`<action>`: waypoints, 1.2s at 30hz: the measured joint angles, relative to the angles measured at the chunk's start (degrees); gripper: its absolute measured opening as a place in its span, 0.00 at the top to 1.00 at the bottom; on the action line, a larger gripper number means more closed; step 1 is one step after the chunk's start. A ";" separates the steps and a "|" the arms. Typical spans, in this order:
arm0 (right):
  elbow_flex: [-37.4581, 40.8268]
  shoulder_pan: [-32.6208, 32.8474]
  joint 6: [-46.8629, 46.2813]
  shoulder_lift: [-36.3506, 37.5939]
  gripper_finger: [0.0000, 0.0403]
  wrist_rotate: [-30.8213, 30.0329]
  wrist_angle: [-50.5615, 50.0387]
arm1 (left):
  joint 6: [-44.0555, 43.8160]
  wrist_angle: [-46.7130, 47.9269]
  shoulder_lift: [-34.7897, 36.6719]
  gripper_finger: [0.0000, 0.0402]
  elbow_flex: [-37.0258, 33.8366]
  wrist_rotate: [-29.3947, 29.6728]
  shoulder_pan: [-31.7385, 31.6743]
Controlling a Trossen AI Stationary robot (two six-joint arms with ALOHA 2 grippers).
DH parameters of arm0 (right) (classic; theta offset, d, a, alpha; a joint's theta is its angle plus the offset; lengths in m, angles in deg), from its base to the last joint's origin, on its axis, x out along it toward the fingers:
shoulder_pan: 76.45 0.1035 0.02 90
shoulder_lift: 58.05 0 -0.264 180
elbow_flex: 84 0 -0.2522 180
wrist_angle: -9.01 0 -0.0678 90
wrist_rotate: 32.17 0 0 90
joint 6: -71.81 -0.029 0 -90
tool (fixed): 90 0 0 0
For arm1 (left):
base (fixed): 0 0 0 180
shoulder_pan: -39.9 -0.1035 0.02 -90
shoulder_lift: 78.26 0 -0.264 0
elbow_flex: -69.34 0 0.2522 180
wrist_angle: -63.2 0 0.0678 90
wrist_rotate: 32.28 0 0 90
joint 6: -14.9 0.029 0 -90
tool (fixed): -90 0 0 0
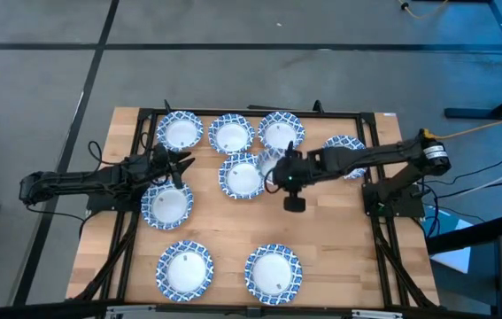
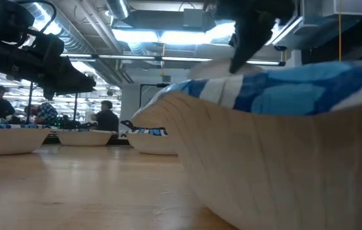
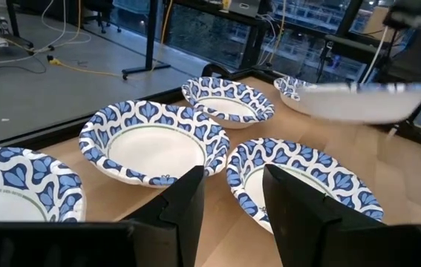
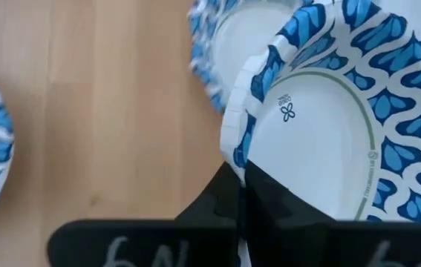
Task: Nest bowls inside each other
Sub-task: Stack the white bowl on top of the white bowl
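One bowl [image 4: 321, 126] is pinched by its rim in the right gripper [image 1: 279, 166] and held tilted in the air, just above another bowl [image 1: 241, 176] near the middle of the wooden table [image 1: 224, 232]. Three bowls sit in a row along the far edge, one more lies under the right arm, and two rest near the front edge. The left gripper [image 1: 178, 166] hovers with its fingers [image 3: 184, 200] a little apart, holding nothing, over the far rim of a bowl [image 1: 166, 206] on the left.
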 joint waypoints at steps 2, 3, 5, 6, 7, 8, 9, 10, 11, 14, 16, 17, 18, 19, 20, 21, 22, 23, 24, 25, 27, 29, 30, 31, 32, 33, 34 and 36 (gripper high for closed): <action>-0.15 -1.00 2.08 0.00 0.99 0.00 2.54 | 0.00 0.00 0.00 0.67 -0.01 0.02 -0.02; 0.09 -1.38 2.86 -0.02 0.99 0.10 4.09 | 0.00 0.00 0.00 0.67 -0.01 0.05 0.00; 0.18 -2.11 4.25 -1.07 0.99 1.70 7.07 | 0.00 0.00 0.00 0.67 0.02 0.45 -0.01; 0.18 -2.34 4.89 -1.88 0.99 2.49 8.31 | 0.00 0.00 0.00 0.67 0.00 0.77 0.00; 0.21 -2.51 5.72 -2.98 0.99 2.95 9.03 | 0.00 0.00 0.00 0.67 0.00 1.19 0.00; 0.22 -2.56 6.76 -4.16 0.99 2.91 9.85 | 0.02 0.02 0.00 0.67 0.02 1.48 -0.01; 0.02 -2.58 7.68 -5.35 0.99 2.95 10.21 | 0.02 0.04 0.00 0.67 0.02 1.57 -0.02; -0.59 -2.58 8.70 -6.75 0.99 2.92 10.27 | 0.02 0.04 0.00 0.67 0.00 1.75 -0.02; -1.46 -2.58 9.68 -8.16 0.99 2.93 10.54 | 0.02 0.04 0.00 0.67 0.02 1.90 0.00; -4.59 -2.58 11.65 -12.09 0.99 2.96 10.66 | 0.02 0.26 0.00 0.67 0.01 2.53 -0.02; -7.08 -2.58 12.95 -14.55 0.99 3.01 10.38 | 0.02 0.49 0.00 0.67 -0.01 2.60 -0.02; -8.51 -2.58 13.02 -15.71 0.99 3.51 10.36 | 0.02 0.51 0.00 0.67 0.01 2.61 -0.02; -9.79 -2.58 13.12 -16.91 0.99 4.78 10.32 | 0.04 0.55 0.00 0.67 0.02 2.60 -0.02; -10.85 -2.58 13.20 -17.97 0.99 6.24 10.30 | 0.02 0.79 0.00 0.67 0.02 2.62 -0.02; -11.81 -2.58 13.41 -19.04 0.99 7.41 10.15 | 0.02 1.30 0.00 0.67 0.00 2.63 -0.02; -12.60 -2.58 13.93 -20.10 0.99 8.03 10.17 | 0.03 1.39 -0.04 0.67 0.02 2.62 -0.01; -13.18 -2.58 14.43 -21.11 0.99 8.33 10.10 | 0.04 1.38 -0.03 0.67 0.00 2.64 -0.01; -13.59 -2.58 14.60 -21.98 0.99 8.44 9.68 | 0.04 1.38 -0.02 0.67 -0.01 2.64 -0.02; -13.83 -2.58 14.63 -22.70 0.99 8.49 9.56 | 0.04 1.38 -0.02 0.67 0.02 2.64 -0.02; -13.98 -2.56 14.63 -23.14 0.98 8.55 9.66 | 0.04 1.38 -0.02 0.67 0.02 2.64 0.00; -13.98 -2.56 14.96 -23.53 0.96 8.57 9.54 | 0.04 1.38 -0.02 0.67 0.00 2.64 -0.01; -13.99 -2.58 16.33 -23.54 0.91 8.83 9.10 | 0.03 1.38 -0.02 0.67 0.00 2.64 -0.01; -14.00 -2.58 16.41 -23.54 0.89 8.88 9.20 | 0.02 1.38 -0.02 0.67 0.00 2.64 -0.01; -14.02 -2.58 16.42 -23.53 0.87 9.02 9.21 | 0.02 1.38 -0.02 0.67 0.01 2.64 -0.01; -14.02 -2.58 16.40 -23.50 0.84 9.23 9.07 | 0.02 1.38 -0.02 0.67 0.02 2.64 0.00; -14.02 -2.58 16.36 -23.45 0.82 9.80 9.07 | 0.02 1.38 -0.02 0.67 -0.01 2.64 -0.02; -14.02 -2.58 16.26 -23.43 0.78 10.87 9.07 | 0.02 1.38 -0.02 0.67 0.02 2.64 0.00; -14.02 -2.74 16.19 -23.41 0.71 13.05 9.07 | 0.02 1.38 -0.02 0.67 0.02 2.64 -0.01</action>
